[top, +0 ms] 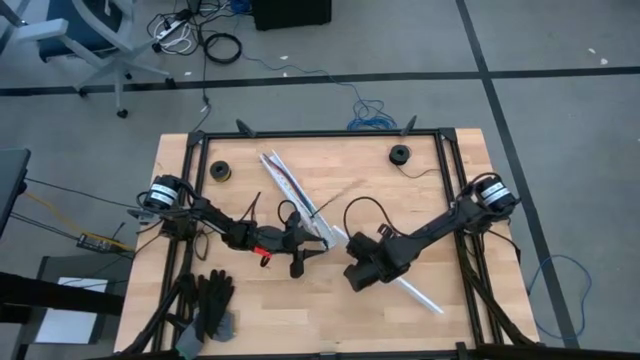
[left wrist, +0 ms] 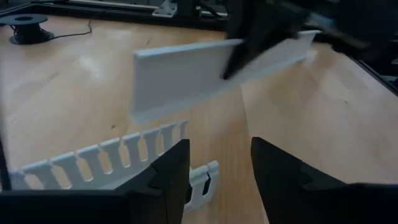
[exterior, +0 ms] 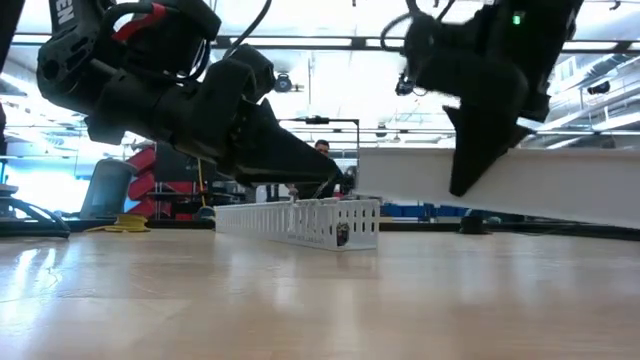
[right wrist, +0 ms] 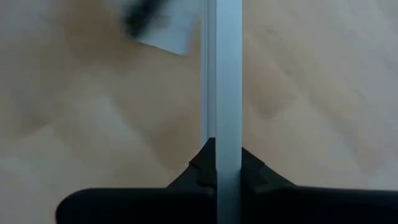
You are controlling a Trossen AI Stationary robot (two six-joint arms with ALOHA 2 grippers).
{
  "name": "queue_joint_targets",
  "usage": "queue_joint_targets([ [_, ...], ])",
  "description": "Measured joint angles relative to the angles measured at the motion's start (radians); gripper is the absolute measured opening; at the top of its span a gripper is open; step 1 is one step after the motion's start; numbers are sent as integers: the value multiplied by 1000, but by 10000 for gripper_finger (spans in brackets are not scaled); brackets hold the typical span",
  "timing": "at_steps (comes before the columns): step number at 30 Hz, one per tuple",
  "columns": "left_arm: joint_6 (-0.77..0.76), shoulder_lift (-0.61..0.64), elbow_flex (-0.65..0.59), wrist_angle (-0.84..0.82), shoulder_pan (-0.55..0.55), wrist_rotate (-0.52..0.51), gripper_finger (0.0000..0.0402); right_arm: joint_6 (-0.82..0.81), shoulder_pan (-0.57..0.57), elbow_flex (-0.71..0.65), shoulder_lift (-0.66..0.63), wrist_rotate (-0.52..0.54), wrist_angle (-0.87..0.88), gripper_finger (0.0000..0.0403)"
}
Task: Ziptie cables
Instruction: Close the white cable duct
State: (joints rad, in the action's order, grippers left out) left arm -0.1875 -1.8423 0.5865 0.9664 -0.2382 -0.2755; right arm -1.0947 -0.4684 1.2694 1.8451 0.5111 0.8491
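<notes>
Wooden table top (top: 330,310) fills the foreground of the low view and carries everything else. Lying on it near its middle is the long white slotted channel (top: 300,200), set on a slant; all places below are given from this channel.

The left arm reaches in from the channel's left side. The left gripper (left wrist: 219,149) is low at the channel's near end, its fingers apart and clamping nothing, and the last slotted teeth of the channel sit just beside one finger.

The right arm comes from the channel's right side. The right gripper (right wrist: 224,155) is closed on a flat white cover strip (top: 415,292), pinching it edge-on. The strip is lifted clear of the wood, starts close to the channel's near end and slopes away to the right.

A pair of black gloves (top: 212,298) lies well apart from the channel, to the left and nearer than its near end.

Two small black spools rest beyond the channel, one (top: 220,171) left of its far end, the other (top: 400,154) to the right.

The cables (top: 285,180) show only as thin reddish and dark streaks along the channel's far half, seemingly inside it. They are too small to count or to tell apart.
</notes>
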Motion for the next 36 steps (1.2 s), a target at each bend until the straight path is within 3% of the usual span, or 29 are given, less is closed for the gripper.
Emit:
queue_joint_targets([
  [10,-2,0,0,-16,-6,37,147,-1,4,0,3,30,25,0],
  [20,53,28,-2,-46,-6,-31,147,-12,16,0,3,109,113,0],
  [28,75,132,-2,-210,-6,-52,147,-12,35,-9,3,128,159,0],
  [36,48,149,-2,-312,-6,-79,147,-11,35,-47,3,122,104,1],
])
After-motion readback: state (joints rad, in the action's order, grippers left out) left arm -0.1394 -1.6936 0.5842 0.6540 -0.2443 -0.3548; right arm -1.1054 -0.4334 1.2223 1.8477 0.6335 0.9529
